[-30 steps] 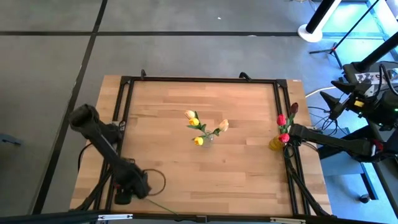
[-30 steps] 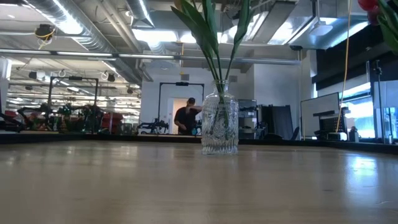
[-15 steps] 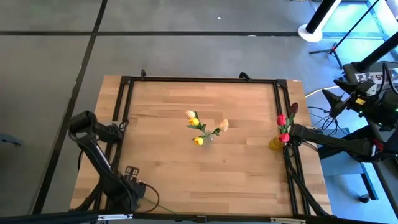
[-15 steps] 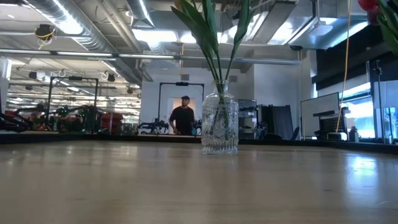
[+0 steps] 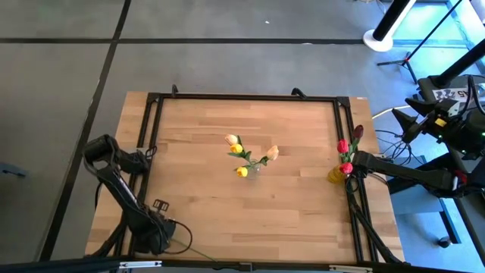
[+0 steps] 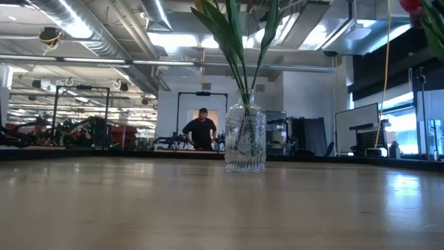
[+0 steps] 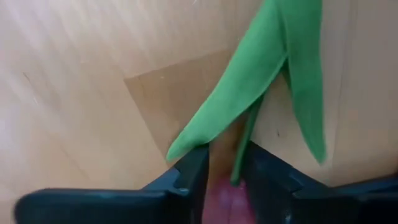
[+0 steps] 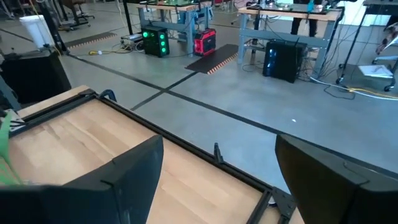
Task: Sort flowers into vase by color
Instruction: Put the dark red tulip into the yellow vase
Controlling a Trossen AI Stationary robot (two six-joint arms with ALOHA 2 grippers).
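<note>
My left gripper (image 5: 155, 235) is low at the table's near left corner, closing on a tulip whose thin green stem (image 5: 193, 250) trails along the near edge. In the left wrist view its leaves (image 7: 261, 81) spread over the wood ahead of the fingers. A clear glass vase (image 5: 251, 168) (image 6: 244, 142) stands mid-table with yellow and peach tulips (image 5: 241, 171). A yellow vase (image 5: 336, 176) at the right edge holds red and maroon tulips (image 5: 345, 148). My right gripper (image 8: 217, 180) waits open beside that vase, touching nothing. My left gripper has the tulip's stem (image 7: 239, 163) between its two fingers (image 7: 193, 177), just below the leaves, with a pink patch (image 7: 225, 200) farther back between them. The fingers come from above, pointing down. The leaves and stem lie on the table top.
A black frame (image 5: 242, 97) runs round the table top. Bare wood lies between the glass vase and the left arm. Cables and stands crowd the floor right of the table. A person (image 6: 200, 132) stands far off in the room behind.
My left arm has swung toward the table's near edge and dropped lower, bringing its gripper down over the tulip lying at the near left corner. The tulip's stem still lies along the near edge. The person in the background has shifted.
</note>
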